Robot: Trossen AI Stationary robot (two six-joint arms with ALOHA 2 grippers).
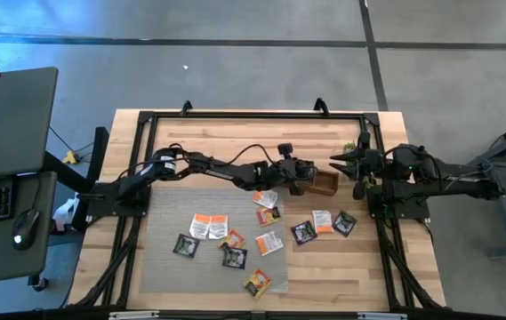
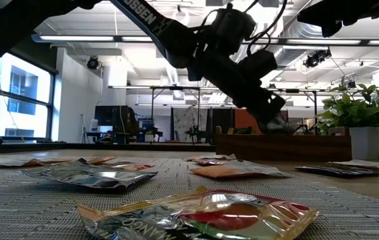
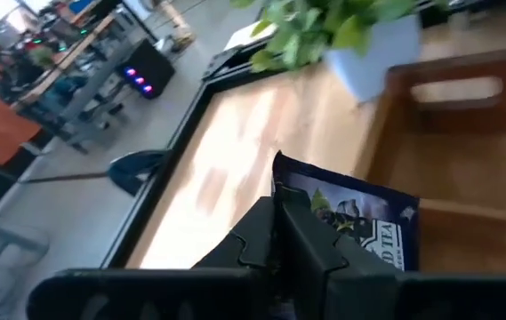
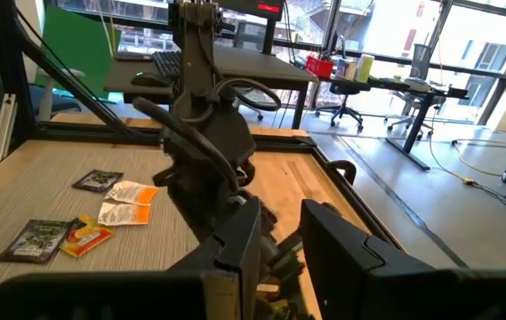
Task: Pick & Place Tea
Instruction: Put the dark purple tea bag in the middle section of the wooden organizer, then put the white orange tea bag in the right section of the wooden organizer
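Left gripper (image 1: 299, 176) poised at the near end of the wooden tray (image 1: 324, 184), its jaws clenched on a dark blue tea sachet (image 3: 359, 218), which stands on edge between them and, in the left wrist view, hangs just beside the tray's open compartment (image 3: 448, 169). The step in hand, as judged, is the release of this sachet into the tray. To do it well, the gripper should centre the sachet over the compartment, clear of the tray wall (image 3: 386, 116), lower until the bottom edge is near the floor, and only then part the jaws, so that the sachet drops flat rather than tipping over the rim. The potted plant (image 3: 333, 36) stands just beyond the tray and should not be brushed on withdrawal. The remaining tea sachets (image 1: 235, 240), orange, black and white with orange print, lie scattered over the grey woven mat (image 1: 159, 258) and the bare bench (image 1: 413, 267), well apart from the tray. Right gripper (image 1: 346, 163) waits at the far right of the bench beside the plant, its jaws parted and empty.
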